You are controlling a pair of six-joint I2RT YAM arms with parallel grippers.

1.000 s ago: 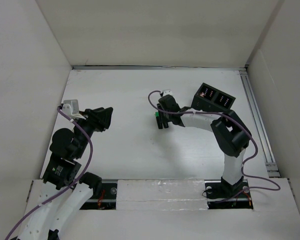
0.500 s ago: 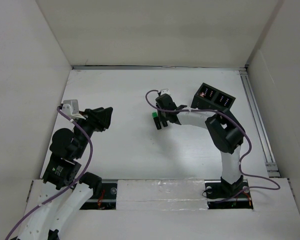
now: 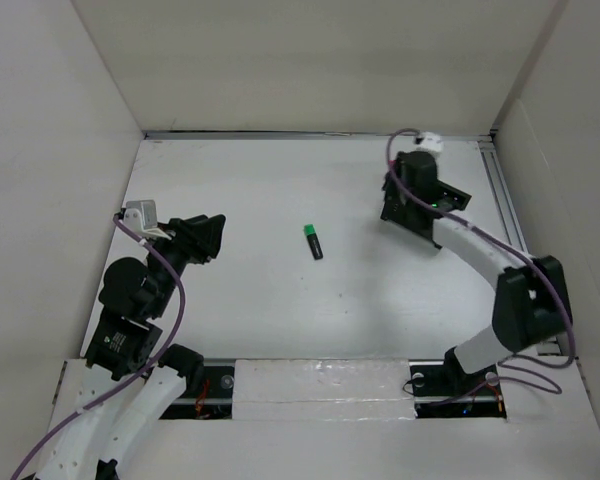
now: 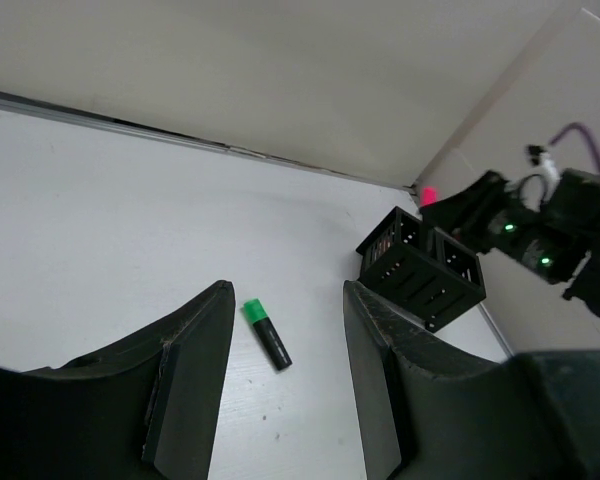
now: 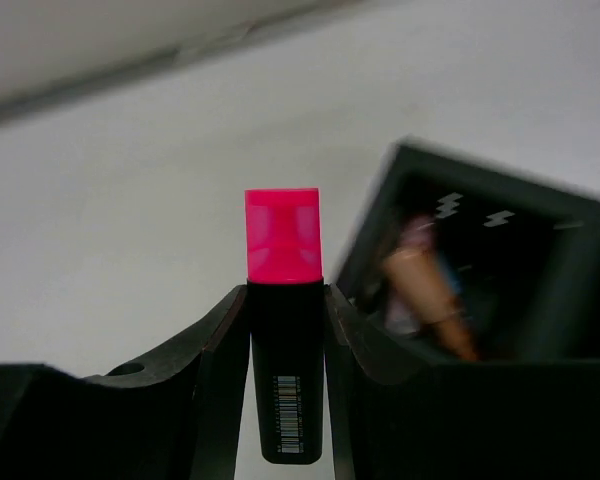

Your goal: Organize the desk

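Right end effector (image 5: 283,292) clamps a pink highlighter (image 5: 282,235) beside the black box (image 5: 500,290). Left end effector (image 4: 287,300), narrowly parted, holds nothing. A green highlighter (image 3: 313,241) lies mid-surface on the white walled table (image 3: 240,190) beneath both arms.

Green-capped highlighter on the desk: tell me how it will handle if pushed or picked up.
The green-capped highlighter looks like short, rigid plastic, so probably stiff and light. Lying flat on the smooth desk, it would likely slide or spin if nudged off-centre. Its black body may slip in a loose grip.

White wall panels (image 3: 310,60) on three sides, metal rail (image 3: 502,200) at right
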